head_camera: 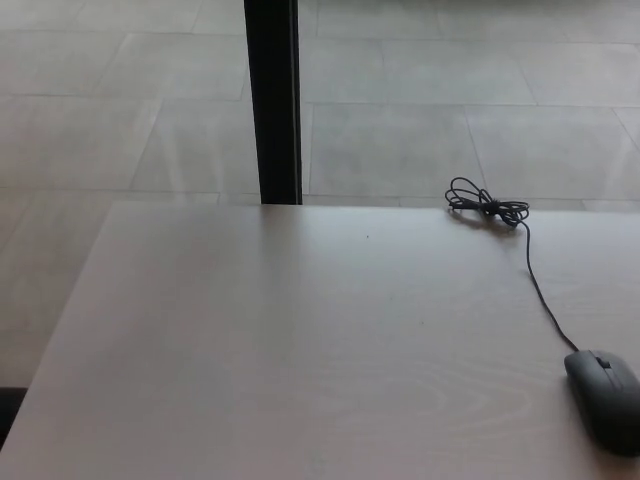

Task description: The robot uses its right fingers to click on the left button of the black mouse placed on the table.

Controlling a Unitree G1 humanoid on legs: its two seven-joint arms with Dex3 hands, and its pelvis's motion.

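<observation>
Fingers unseen, state unknowable; black mouse (604, 398) lies at table (250, 350) right edge.

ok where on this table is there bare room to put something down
Nearly all of the table is bare: the left side, the middle and the near edge. Only the right is taken, with the mouse at the near right edge, its cable running back to a bundled coil at the far edge.

No part of the robot's body in view, neither arm nor hand
</observation>
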